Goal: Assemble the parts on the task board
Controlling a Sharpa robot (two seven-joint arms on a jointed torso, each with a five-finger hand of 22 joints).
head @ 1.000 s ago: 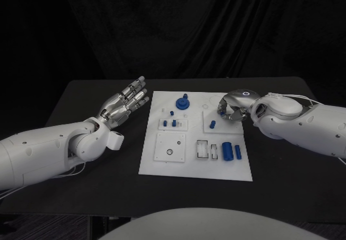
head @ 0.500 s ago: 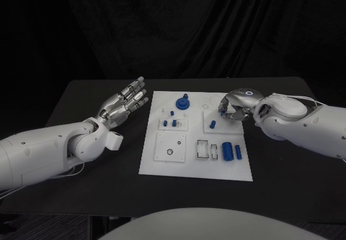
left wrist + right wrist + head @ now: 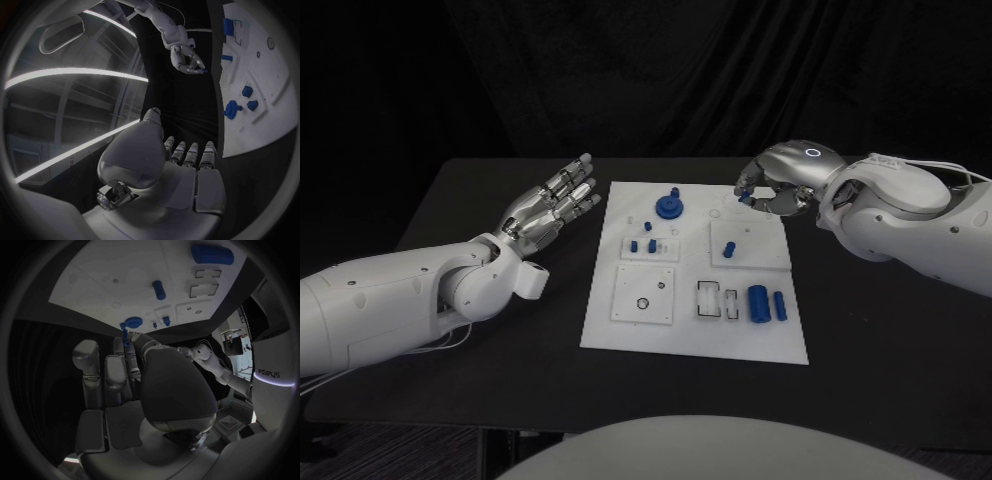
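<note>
Compared with a second ago, the right hand (image 3: 769, 195) is seen higher and further toward the far right corner of the task board (image 3: 697, 340), lifted off the raised square where it was bent low. Its fingers are closed around a small blue peg (image 3: 749, 190), which is pinched at the fingertips above the board's far edge and is also seen between the fingers in the right wrist view. From this it is judged that a pick-up has been completed and that a carry to a socket is under way; which hole is meant cannot be told. The left hand (image 3: 548, 208) is unchanged: it is held just beside the board's left edge, fingers spread and nothing in it. One board is counted on the black table (image 3: 877, 330), along with two hands. On the board, eight blue parts are counted in the head view: one round wheel-like piece (image 3: 668, 207) near the far edge, a small one just behind it, two small studs (image 3: 648, 227) on the left raised square, one on the board just beyond that square, one short peg (image 3: 728, 247) on the right raised square, and one thick cylinder (image 3: 756, 302) with one slim bar (image 3: 779, 306) lying side by side near the right edge. With the held peg, nine parts are made out.
</note>
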